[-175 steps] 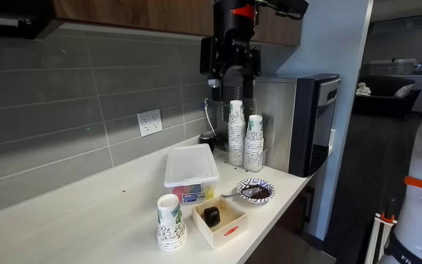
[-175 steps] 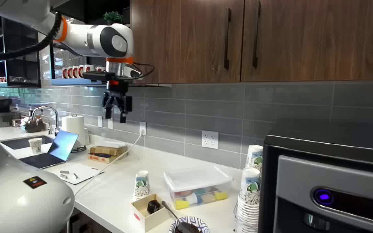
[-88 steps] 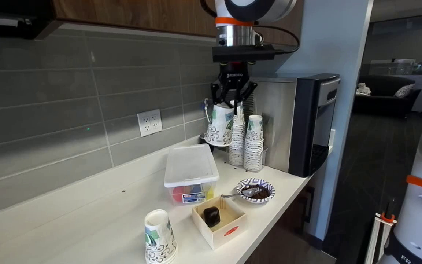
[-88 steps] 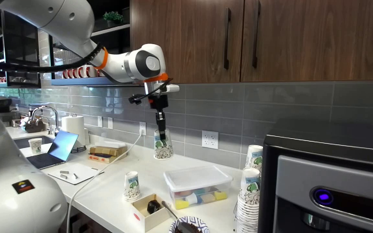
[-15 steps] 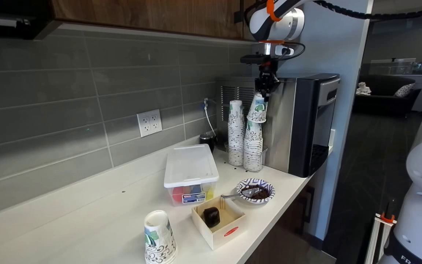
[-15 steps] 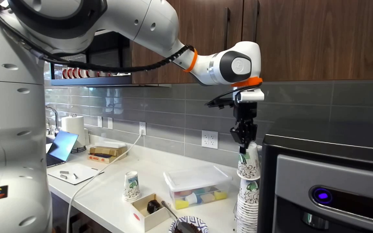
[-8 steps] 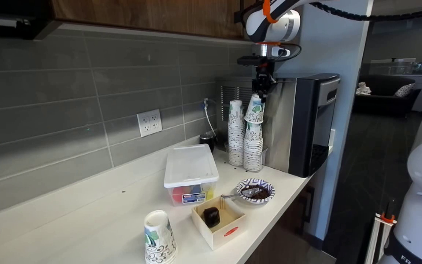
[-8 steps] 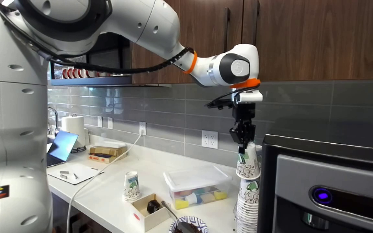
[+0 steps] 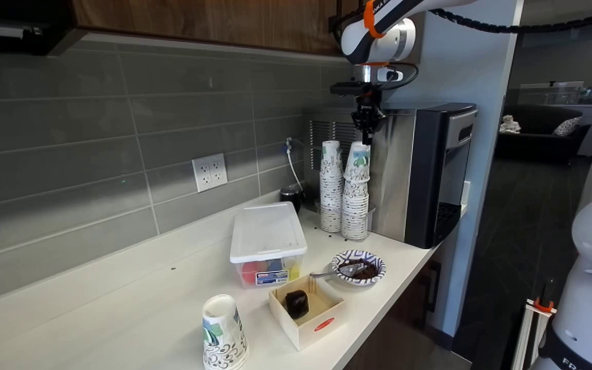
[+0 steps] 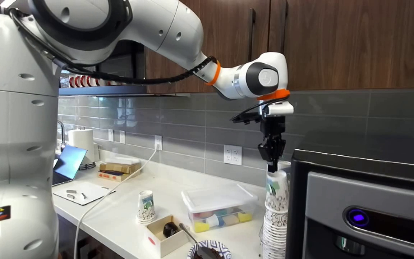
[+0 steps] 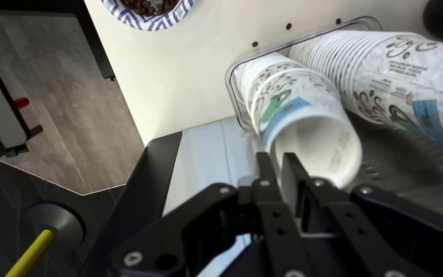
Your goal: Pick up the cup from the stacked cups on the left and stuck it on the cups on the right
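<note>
The cup (image 9: pixel 357 160), white with green and blue print, sits upside down over the tall cup stack on the right (image 9: pixel 355 216), beside the steel machine. My gripper (image 9: pixel 366 142) is just above its top in both exterior views. In the wrist view the gripper (image 11: pixel 276 157) has a narrow gap between its fingers, with nothing clamped there. One fingertip overlaps the recessed base of the cup (image 11: pixel 310 98) in that view; whether it touches cannot be told. The stacked cups on the left (image 9: pixel 225 331), a short upside-down pile, stand at the front of the counter.
Another tall cup stack (image 9: pixel 331 200) stands close beside the right one. The dispenser machine (image 9: pixel 435 174) is tight on its far side. A lidded plastic bin (image 9: pixel 267 231), a wooden box (image 9: pixel 309 313) and a patterned bowl (image 9: pixel 358 267) with a spoon stand on the counter.
The cup has dropped from the gripper and settled lower over the right stack. The jaws have parted slightly. In the past second the arm has shifted a little.
</note>
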